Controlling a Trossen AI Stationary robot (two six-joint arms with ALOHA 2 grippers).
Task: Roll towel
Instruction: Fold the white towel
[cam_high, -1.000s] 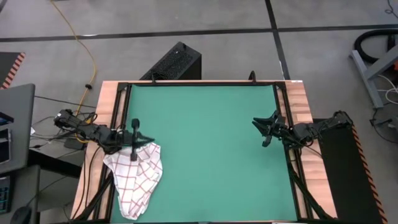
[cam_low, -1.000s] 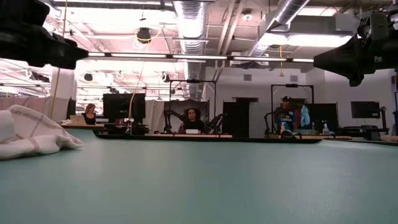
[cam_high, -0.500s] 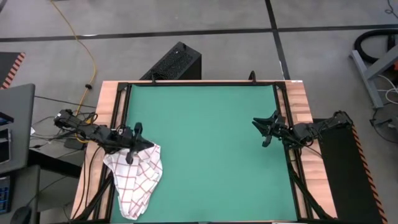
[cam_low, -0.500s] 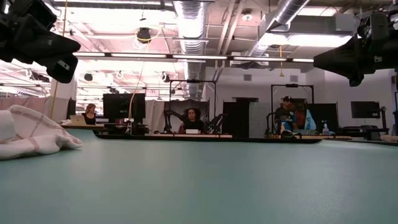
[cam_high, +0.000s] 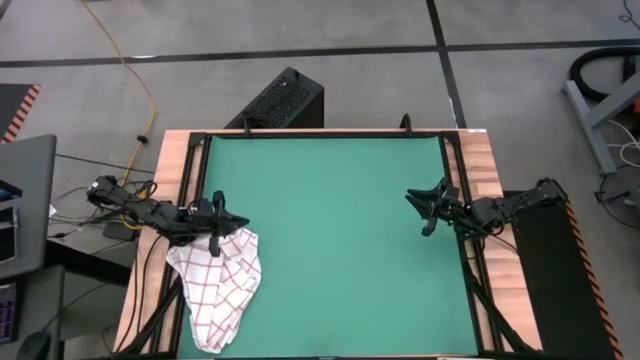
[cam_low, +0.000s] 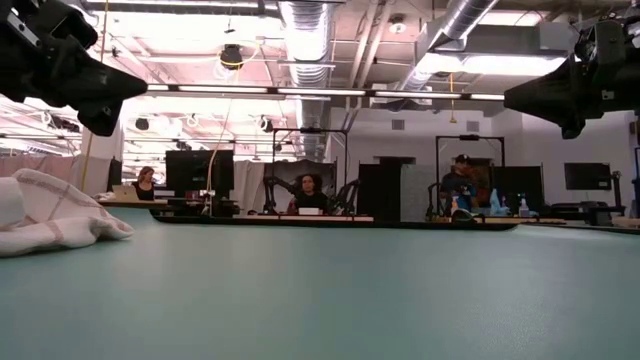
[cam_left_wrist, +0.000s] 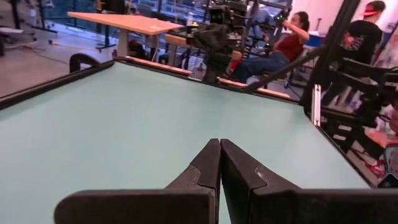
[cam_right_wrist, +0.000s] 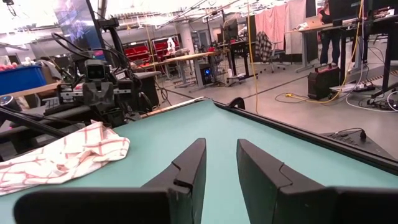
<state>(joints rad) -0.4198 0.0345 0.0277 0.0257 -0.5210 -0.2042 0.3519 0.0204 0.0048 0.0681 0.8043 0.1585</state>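
Note:
The towel (cam_high: 218, 285), white with a thin red check grid, lies crumpled at the near left of the green mat (cam_high: 340, 240). Part of it reaches past the mat's left edge onto the frame. It also shows in the low view (cam_low: 50, 215) and the right wrist view (cam_right_wrist: 62, 155). My left gripper (cam_high: 240, 222) hangs shut, pointing level, in the air above the towel's far end (cam_low: 90, 85); its fingers meet in the left wrist view (cam_left_wrist: 219, 149). My right gripper (cam_high: 414, 208) hovers at the mat's right edge, open, with nothing between its fingers (cam_right_wrist: 221, 149).
Black frame rails (cam_high: 200, 180) and a wooden table rim (cam_high: 480, 170) border the mat. A black box (cam_high: 280, 100) stands on the floor beyond the far edge. People sit at desks (cam_low: 310, 190) in the room behind. Bare mat spreads between the two grippers.
My left gripper has rolled about the line it points along, staying in place above the towel's far end and staying shut. The towel has not moved.

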